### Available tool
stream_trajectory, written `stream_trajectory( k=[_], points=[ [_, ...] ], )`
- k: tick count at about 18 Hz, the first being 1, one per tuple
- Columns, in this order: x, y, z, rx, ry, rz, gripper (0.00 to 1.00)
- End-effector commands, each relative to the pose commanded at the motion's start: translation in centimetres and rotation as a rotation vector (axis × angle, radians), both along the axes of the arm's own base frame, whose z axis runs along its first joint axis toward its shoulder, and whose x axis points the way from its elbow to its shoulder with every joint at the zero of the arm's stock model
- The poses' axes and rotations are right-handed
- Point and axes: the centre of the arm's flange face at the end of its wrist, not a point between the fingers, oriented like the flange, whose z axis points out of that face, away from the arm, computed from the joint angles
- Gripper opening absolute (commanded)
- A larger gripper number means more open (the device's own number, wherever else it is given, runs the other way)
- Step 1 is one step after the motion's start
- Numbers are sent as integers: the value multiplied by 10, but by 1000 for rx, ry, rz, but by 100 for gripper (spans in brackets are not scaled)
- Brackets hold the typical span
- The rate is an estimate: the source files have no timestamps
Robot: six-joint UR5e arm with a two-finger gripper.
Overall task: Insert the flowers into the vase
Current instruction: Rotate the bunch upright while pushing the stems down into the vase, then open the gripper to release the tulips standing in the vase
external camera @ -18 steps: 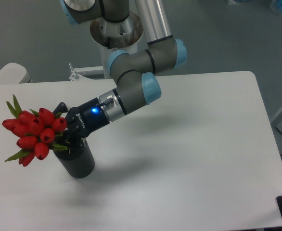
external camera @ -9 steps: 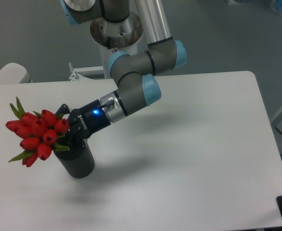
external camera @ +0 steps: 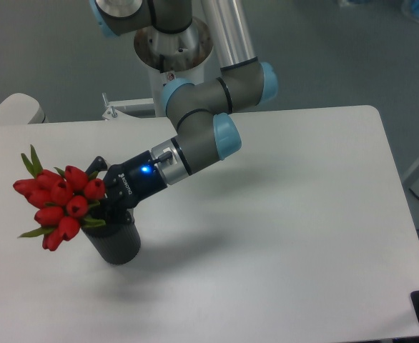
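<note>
I read this as the seating step: the bunch of red tulip buds with narrow green leaves (external camera: 58, 205) is partly into the small dark grey ribbed cylinder vase (external camera: 116, 241), but it leans hard to the left, heads hanging out beyond the vase's left side instead of standing over the mouth. To do this well I would tip the wrist so the stems come closer to upright, then press straight down along the vase's axis, slowly, because a sideways push at this height could topple the vase on the white bench (external camera: 281, 229). I would let go only once the stems feel bottomed out, and pull away upward and to the right of the vase so I do not drag the buds with me.

The black two-finger hand (external camera: 111, 199) sits just above the vase's mouth, on its upper right, with the grey arm running away from the vase toward the upper right. The stems are hidden behind the hand and the rim, so I cannot see how deep they go. The fingers look closed around the stem end of the bunch, though the grip itself is dark and mostly hidden. The buds lie just to the left of the hand, touching or nearly touching it, and above and left of the vase's mouth
</note>
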Motion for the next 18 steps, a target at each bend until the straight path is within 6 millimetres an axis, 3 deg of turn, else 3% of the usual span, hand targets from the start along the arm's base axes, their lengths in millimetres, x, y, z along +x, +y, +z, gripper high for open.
stream_trajectory(
  k=[8,13,14,15,18],
  points=[
    [-9,-6,-3,-6,-5,19,55],
    [-13,-8,-4,-6,-3,26,73],
    [-14,-8,-4,-6,-3,28,82],
    [-15,-9,-4,-9,-1,32,100],
    [-18,-11,-5,-22,11,39,100]
  ],
)
